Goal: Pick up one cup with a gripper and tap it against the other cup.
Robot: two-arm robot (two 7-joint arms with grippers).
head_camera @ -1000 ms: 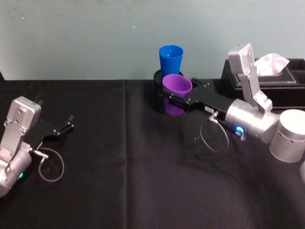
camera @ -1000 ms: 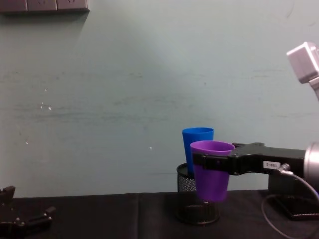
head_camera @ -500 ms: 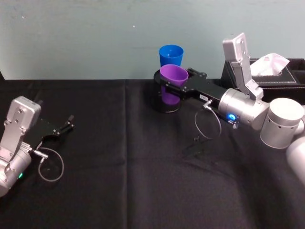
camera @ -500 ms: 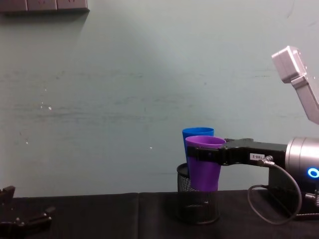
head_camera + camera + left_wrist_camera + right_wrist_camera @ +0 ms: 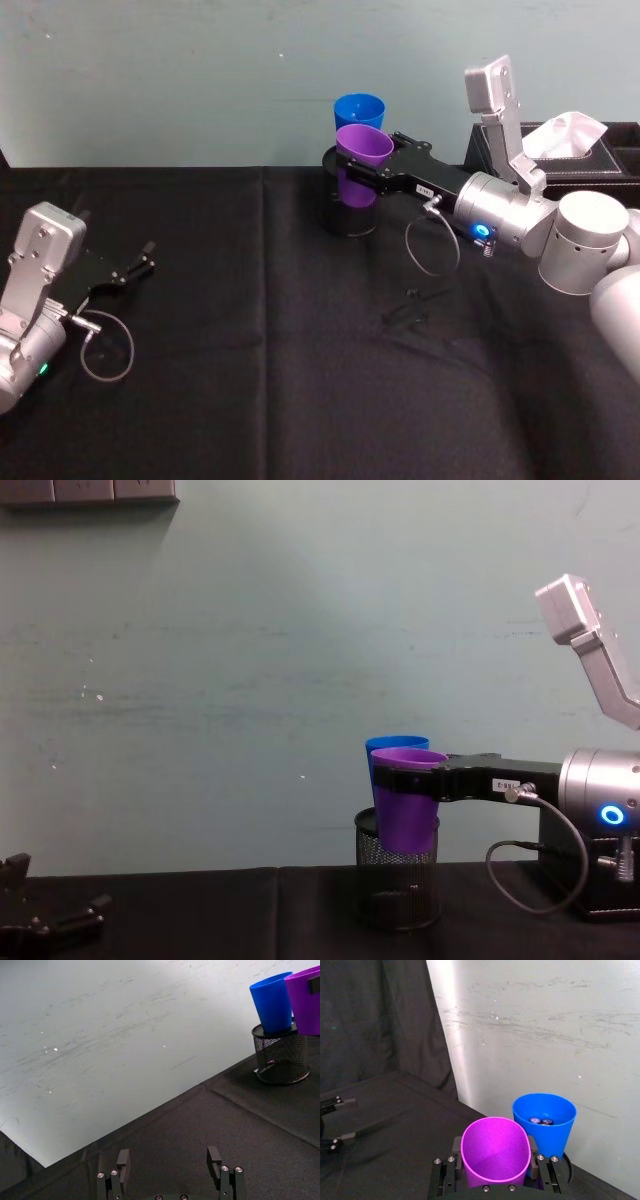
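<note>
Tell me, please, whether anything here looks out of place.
The blue cup stands on the mesh holder, not on the table, and two small items lie inside it. The right gripper holds the purple cup beside it; the left gripper rests open at the table's left.

Head camera is looking down over the table (image 5: pixel 300 350); chest camera is facing the wall (image 5: pixel 250 680) at tabletop height; all four are sharing the purple cup (image 5: pixel 495 1152) and blue cup (image 5: pixel 547 1120), right wrist nearest.

A pale green painted wall (image 5: pixel 200 680), scuffed and speckled white, stands close behind the right gripper (image 5: pixel 361 176). Below the gripper lies a table under black cloth (image 5: pixel 300 400) with one fold line. Well to its left hangs a black curtain (image 5: pixel 370 1020).
</note>
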